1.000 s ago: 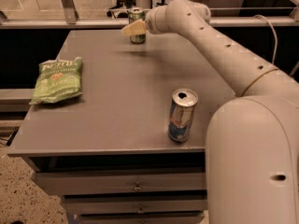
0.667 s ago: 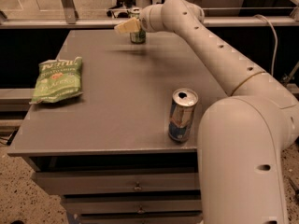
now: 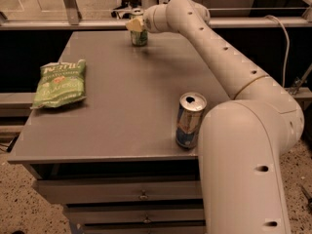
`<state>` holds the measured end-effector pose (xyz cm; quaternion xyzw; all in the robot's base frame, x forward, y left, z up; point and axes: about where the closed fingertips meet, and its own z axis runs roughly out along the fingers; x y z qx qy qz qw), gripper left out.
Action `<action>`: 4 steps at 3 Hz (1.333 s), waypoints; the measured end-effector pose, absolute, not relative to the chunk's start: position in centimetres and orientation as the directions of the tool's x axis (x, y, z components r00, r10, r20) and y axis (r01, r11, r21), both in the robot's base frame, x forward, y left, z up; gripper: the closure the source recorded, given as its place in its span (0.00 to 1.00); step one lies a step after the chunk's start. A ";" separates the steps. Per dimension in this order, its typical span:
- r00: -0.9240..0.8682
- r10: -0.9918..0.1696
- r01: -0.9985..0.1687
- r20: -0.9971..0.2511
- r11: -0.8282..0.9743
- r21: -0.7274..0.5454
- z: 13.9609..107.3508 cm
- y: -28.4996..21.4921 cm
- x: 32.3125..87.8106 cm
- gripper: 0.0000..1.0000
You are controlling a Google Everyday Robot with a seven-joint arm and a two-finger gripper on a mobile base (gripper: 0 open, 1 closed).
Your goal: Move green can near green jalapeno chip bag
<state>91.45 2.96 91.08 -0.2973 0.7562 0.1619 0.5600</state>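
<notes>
The green can (image 3: 139,37) stands upright near the far edge of the grey table (image 3: 122,96), about at the middle. My gripper (image 3: 135,23) is at the can's top, reaching in from the right, and it hides part of the can's upper body. The green jalapeno chip bag (image 3: 60,83) lies flat near the table's left edge, well apart from the can, to its front left.
A taller blue-and-silver can (image 3: 190,120) stands opened near the table's front right edge, close to my arm's base (image 3: 243,169). Drawers (image 3: 141,195) sit under the table front. A rail (image 3: 68,4) and a dark gap run behind the far edge.
My gripper has shifted slightly left at the top of the green can. The can has also shifted slightly left; the bag and the blue-and-silver can stay in place.
</notes>
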 end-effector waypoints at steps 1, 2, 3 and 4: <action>-0.204 -0.267 -0.614 -0.942 0.785 -0.089 91.0 1.4 91.4 0.67; -0.196 -0.266 -0.600 -0.944 0.793 -0.099 91.6 -0.5 90.6 0.91; -0.179 -0.270 -0.631 -0.946 0.769 -0.100 93.3 -1.5 88.2 1.00; -0.157 -0.291 -0.703 -0.944 0.704 -0.101 95.8 -1.0 84.3 1.00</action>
